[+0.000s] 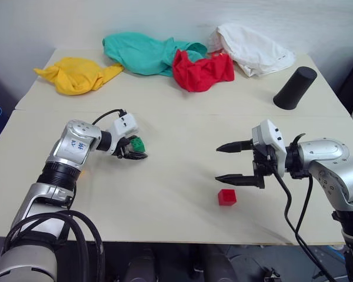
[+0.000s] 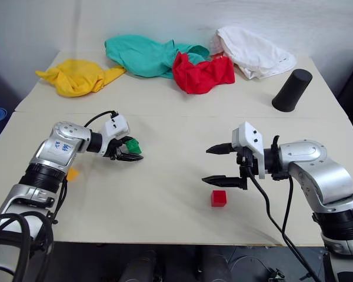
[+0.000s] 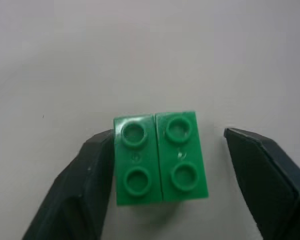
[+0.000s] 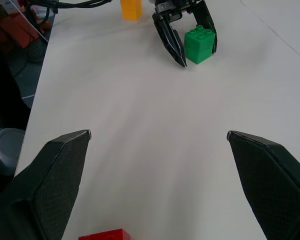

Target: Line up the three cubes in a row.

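At the table's far edge lie four crumpled cloths (image 1: 146,54) beside one black cylinder (image 1: 294,87). Three studded plastic cubes: green (image 3: 160,157) between the left gripper's (image 1: 135,149) narrowing jaws, one finger touching; red (image 1: 226,197) near the wide-open right gripper (image 1: 234,163); orange-yellow (image 4: 131,9) apart.

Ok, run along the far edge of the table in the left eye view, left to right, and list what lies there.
yellow cloth → teal cloth → red cloth → white cloth → black cylinder
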### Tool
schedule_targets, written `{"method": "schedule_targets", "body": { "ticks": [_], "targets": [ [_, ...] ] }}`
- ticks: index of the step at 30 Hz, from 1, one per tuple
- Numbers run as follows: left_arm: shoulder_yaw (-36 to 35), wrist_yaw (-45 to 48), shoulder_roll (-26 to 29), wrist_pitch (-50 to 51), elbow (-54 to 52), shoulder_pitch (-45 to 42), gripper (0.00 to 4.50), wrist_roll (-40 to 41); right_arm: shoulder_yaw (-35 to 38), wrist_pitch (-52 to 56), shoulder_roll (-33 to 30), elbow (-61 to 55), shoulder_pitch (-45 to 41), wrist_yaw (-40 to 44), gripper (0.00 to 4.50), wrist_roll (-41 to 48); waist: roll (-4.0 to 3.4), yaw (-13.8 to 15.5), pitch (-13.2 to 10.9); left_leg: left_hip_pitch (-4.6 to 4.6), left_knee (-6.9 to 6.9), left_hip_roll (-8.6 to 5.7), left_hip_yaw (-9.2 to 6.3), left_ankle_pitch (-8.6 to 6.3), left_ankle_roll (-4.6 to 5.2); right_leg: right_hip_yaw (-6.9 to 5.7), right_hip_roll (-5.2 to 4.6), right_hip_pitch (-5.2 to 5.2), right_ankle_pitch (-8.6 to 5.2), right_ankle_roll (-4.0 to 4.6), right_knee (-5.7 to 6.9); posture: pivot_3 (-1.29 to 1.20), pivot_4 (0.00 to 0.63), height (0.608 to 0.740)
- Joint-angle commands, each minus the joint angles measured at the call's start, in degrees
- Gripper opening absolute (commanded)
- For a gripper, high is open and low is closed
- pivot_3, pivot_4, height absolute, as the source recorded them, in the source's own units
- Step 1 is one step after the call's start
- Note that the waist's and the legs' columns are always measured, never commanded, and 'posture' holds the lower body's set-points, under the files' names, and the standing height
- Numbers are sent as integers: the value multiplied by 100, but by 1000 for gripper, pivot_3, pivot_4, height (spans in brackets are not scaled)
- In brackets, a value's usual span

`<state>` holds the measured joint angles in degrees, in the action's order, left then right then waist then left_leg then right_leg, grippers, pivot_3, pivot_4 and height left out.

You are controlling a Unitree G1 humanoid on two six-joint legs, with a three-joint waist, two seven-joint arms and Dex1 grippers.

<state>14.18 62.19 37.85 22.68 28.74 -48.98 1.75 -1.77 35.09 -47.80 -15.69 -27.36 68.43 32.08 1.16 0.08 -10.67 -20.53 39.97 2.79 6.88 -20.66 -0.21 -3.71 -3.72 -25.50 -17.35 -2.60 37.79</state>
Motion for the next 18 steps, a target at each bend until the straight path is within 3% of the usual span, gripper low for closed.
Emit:
{"method": "schedule_targets", "body": {
  "ticks": [1,4,10,15,18],
  "targets": [
    [-88,-11,-1,-135,129,-57,2238,-77,215,-93,-107,-238,90,37,4500,93,0,-16,0,1,0,0,0,0,0,0,2,0,0,0,0,0,150,740],
    [-98,75,68,-172,125,-1,1502,-87,222,-121,-122,-220,86,33,4500,79,0,-21,0,3,0,1,2,0,0,2,2,0,0,0,1,0,150,740],
    [-208,515,337,-20,-525,160,1520,140,224,-189,-161,-100,47,58,4500,18,0,-21,0,3,0,2,2,0,-1,2,3,0,0,0,0,0,150,740],
    [-236,1406,645,187,-2570,887,1520,865,289,-562,-579,-133,439,588,4500,-49,0,-2,0,0,1,2,-1,0,0,1,-4,1,0,0,3,0,150,740],
    [125,1521,809,-109,-3471,1298,1520,621,436,-958,-917,-80,795,977,4500,-119,0,6,0,-4,-2,0,-7,-2,4,0,-5,5,0,0,3,0,150,740]
  ]
}}
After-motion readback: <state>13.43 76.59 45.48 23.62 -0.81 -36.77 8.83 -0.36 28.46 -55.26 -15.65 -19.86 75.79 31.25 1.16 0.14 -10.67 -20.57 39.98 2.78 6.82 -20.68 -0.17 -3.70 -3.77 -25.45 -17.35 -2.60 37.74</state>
